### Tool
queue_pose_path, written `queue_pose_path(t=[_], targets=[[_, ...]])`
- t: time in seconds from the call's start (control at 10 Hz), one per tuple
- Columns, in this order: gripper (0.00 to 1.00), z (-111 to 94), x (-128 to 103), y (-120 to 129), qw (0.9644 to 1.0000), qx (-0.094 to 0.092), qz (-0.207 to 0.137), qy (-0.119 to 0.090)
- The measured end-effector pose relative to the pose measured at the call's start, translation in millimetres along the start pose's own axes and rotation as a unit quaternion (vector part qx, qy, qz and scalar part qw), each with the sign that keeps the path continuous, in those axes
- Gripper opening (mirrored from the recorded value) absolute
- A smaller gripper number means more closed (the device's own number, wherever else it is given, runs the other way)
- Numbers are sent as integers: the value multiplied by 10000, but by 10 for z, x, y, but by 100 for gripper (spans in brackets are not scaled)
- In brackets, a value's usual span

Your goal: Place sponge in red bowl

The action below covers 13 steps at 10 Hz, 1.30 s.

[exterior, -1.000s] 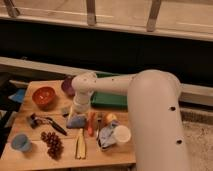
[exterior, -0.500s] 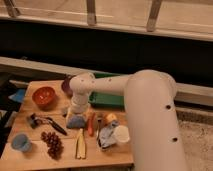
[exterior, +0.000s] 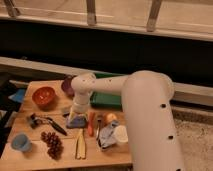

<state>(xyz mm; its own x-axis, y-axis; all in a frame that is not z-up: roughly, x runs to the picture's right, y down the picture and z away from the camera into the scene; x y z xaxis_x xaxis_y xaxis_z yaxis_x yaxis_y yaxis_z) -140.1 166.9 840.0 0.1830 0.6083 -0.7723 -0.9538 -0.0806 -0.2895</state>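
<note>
The red bowl [exterior: 44,96] sits at the back left of the wooden table [exterior: 30,160]. The sponge [exterior: 73,123], a blue-grey block, lies near the table's middle, to the right of and nearer than the bowl. My gripper [exterior: 77,117] hangs from the white arm [exterior: 145,115], pointing down at a slight tilt and right over the sponge. The gripper's body hides the sponge's top. I cannot tell whether the gripper touches the sponge.
A purple bowl [exterior: 66,85] and a green tray [exterior: 107,99] stand at the back. A black tool [exterior: 46,122], grapes [exterior: 52,143], a blue cup [exterior: 20,142], a banana [exterior: 80,146], a carrot [exterior: 90,124], an orange fruit [exterior: 110,118], a blue cloth [exterior: 108,138] and a white cup [exterior: 120,134] surround the sponge.
The gripper has come down a little over the sponge, and the arm has shifted slightly left. The objects on the table have not moved.
</note>
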Motion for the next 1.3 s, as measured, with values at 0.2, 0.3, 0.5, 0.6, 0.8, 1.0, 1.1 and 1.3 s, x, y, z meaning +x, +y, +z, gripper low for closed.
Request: queue_pose_path(t=[0.2,0.3,0.5,0.6,0.8,1.0,1.1,1.3], targets=[[66,-21,-8,-31,10000,11,26,-18],[66,16,-5,-28,10000,9,37,11],[66,74,4,-12,10000,-45,40,65],[64,95,3,5,9999,-97,36,62],[45,111,14,12,9998,-206,14,-24],[24,25,29,102,9995,-266,-88,-175],[14,-40,34,127,9990,-323,-140,-261],[0,-175,50,209,9977,-443,-278,-428]])
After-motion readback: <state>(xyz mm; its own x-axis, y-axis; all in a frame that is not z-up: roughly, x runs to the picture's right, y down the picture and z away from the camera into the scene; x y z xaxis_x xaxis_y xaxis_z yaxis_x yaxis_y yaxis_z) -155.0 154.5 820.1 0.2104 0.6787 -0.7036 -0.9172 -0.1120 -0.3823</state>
